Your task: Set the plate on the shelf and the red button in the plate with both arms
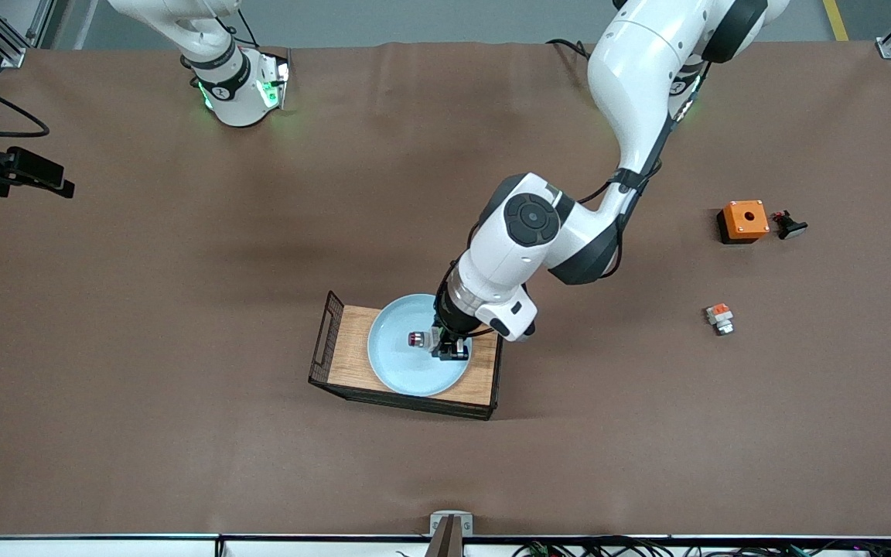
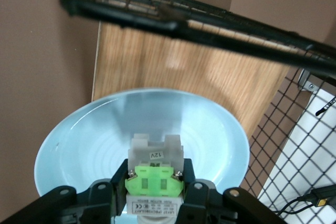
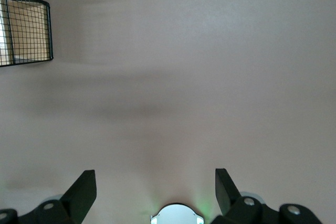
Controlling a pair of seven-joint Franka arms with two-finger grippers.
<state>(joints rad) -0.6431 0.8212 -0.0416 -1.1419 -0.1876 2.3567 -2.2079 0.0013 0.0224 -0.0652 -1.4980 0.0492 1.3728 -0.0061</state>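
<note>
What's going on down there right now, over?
Left pincer shut on red button, over plate. Right pincer open, waiting. Nothing in the way.

The right end effector (image 3: 152, 192) hung with its two black fingers (image 3: 81, 192) spread wide apart, nothing between them, over the bare brown counter (image 3: 199, 77). A black wire-mesh panel (image 3: 23, 27) stood well apart from it.

Even overhead light (wrist views sharp)
</note>
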